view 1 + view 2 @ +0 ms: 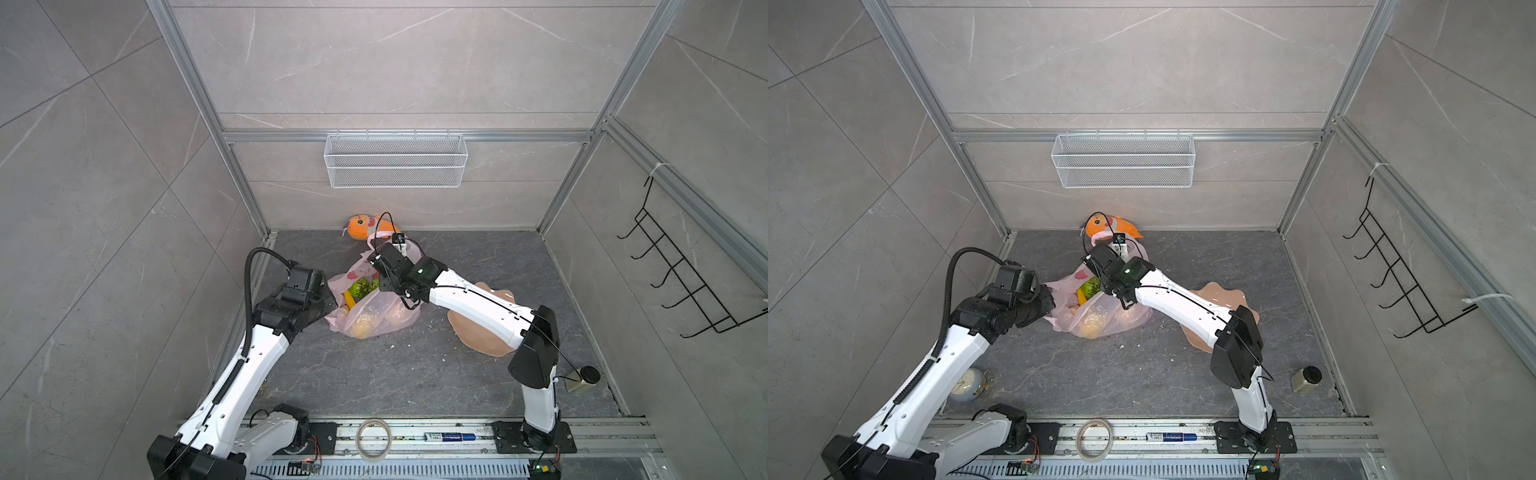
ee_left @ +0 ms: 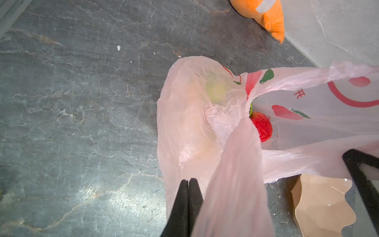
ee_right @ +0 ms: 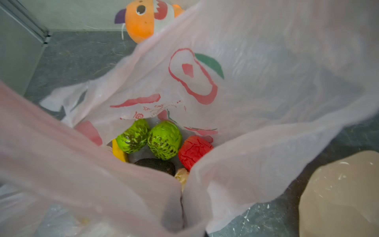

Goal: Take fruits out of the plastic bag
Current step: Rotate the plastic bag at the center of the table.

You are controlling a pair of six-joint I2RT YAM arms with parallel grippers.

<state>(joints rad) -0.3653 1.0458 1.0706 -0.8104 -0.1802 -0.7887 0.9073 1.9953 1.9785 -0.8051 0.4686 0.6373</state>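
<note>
The pink plastic bag (image 1: 374, 322) (image 1: 1115, 322) lies mid-floor with its mouth pulled open between both arms. Inside I see two bumpy green balls (image 3: 165, 140) (image 3: 133, 138), a red lumpy fruit (image 3: 193, 150) (image 2: 262, 127), a yellow banana (image 3: 119, 152) (image 1: 348, 300), a dark avocado (image 3: 158, 165) and a beige piece (image 3: 182, 175). My left gripper (image 2: 187, 181) (image 1: 330, 301) is at the bag's left rim, fingers pressed together, with a taut handle band running up beside them. My right gripper (image 3: 181, 207) is shut on the opposite rim, and pink film wraps its fingers.
An orange plush shark (image 1: 368, 226) (image 3: 141, 22) lies against the back wall behind the bag. A peach scalloped plate (image 1: 478, 338) (image 2: 322, 205) sits right of the bag, partly under my right arm. A jar (image 1: 582, 378) stands front right and a small clock (image 1: 965, 384) front left.
</note>
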